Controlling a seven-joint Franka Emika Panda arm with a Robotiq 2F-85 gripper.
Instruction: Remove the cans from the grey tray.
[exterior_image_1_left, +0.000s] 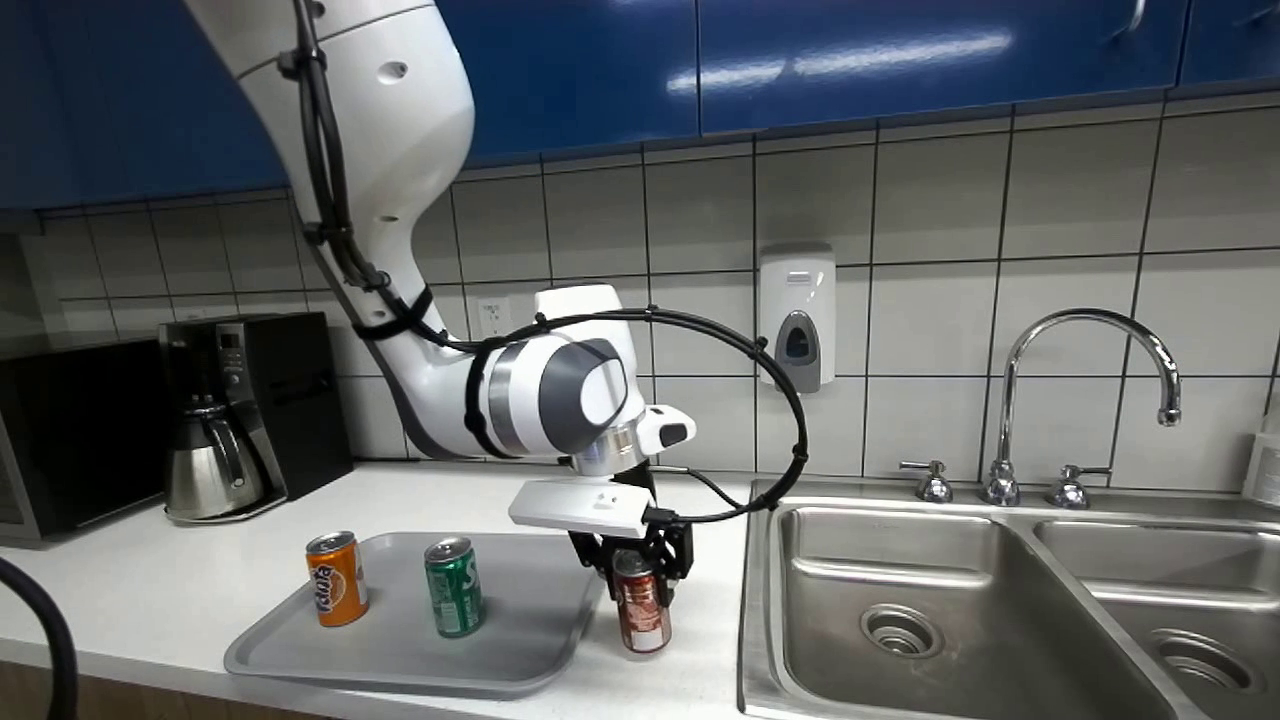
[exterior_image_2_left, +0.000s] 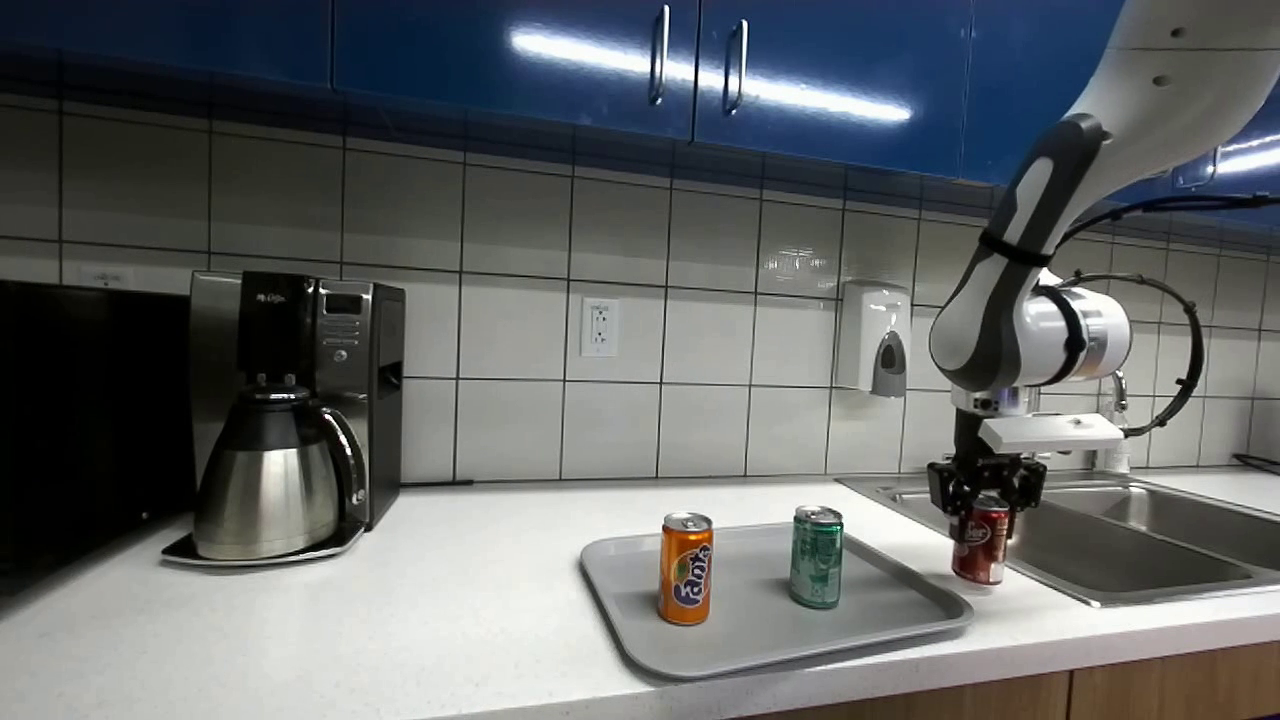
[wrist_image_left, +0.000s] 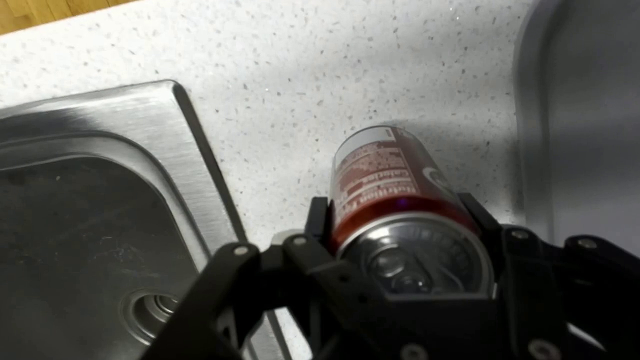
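The red can (exterior_image_1_left: 645, 615) is between the grey tray and the sink, clear of the tray's rim, and leans slightly. My gripper (wrist_image_left: 397, 215) has closed around its upper part, with a black finger (wrist_image_left: 317, 220) pressed to either side below the silver top. Whether the can's base touches the counter, I cannot tell. On the grey tray (exterior_image_2_left: 740, 640) stand two upright cans, an orange can (exterior_image_2_left: 686, 570) and a green can (exterior_image_2_left: 817, 558), apart from each other. The green one is nearer to my gripper. In the wrist view the tray's edge (wrist_image_left: 535, 125) shows.
A steel double sink (exterior_image_1_left: 765, 600) lies just beyond the red can, with a curved faucet (exterior_image_1_left: 1010, 400) behind it. A soap dispenser (exterior_image_1_left: 797, 315) hangs on the tiled wall. The coffee maker with its steel pot (exterior_image_2_left: 270, 490) stands at the opposite end of the white counter (exterior_image_2_left: 450, 600).
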